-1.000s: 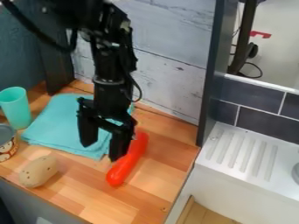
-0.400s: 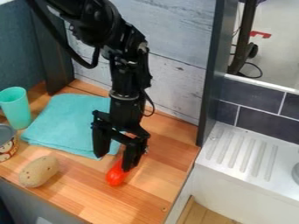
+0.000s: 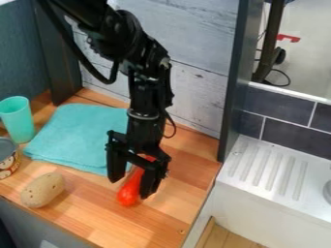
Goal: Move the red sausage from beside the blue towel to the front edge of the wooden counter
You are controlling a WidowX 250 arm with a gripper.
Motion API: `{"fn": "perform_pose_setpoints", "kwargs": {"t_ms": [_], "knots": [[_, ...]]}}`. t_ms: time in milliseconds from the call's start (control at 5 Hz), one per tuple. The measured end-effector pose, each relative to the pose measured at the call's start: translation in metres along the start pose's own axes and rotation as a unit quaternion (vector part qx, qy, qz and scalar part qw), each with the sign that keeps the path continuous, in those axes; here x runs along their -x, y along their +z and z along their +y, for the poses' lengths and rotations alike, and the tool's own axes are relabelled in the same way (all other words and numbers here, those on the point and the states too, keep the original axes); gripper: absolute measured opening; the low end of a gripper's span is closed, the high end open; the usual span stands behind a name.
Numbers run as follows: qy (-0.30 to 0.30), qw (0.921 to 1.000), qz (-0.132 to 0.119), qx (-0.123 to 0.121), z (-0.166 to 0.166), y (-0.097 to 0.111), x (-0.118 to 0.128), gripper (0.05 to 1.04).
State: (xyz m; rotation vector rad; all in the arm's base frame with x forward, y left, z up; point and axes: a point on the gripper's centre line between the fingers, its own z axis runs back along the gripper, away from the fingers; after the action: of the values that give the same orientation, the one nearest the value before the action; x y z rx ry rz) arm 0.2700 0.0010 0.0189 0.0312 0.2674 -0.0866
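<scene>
The long red thing (image 3: 128,195) lay on the wooden top, just right of the blue cloth (image 3: 74,136). The gripper (image 3: 132,188) hung over it, spread wide, with the red thing between its two sides. It looked lined up, but no grab or lift was done. The potato (image 3: 42,190) sat in front of the cloth. Left of the cloth stood a cup (image 3: 17,121) and a can (image 3: 7,162); I couldn't tell what was inside.

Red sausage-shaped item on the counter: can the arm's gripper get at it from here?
Probably yes: the open gripper hangs over the red sausage-shaped item, which shows between its fingers with nothing else covering it. Any height between them is hard to judge.
</scene>
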Motion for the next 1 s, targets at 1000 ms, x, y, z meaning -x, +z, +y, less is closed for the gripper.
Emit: {"fn": "perform_pose_setpoints", "kwargs": {"t_ms": [1000], "knots": [[-0.041,0.998,-0.039,0.029,-0.033,0.033,0.029,0.535]]}}
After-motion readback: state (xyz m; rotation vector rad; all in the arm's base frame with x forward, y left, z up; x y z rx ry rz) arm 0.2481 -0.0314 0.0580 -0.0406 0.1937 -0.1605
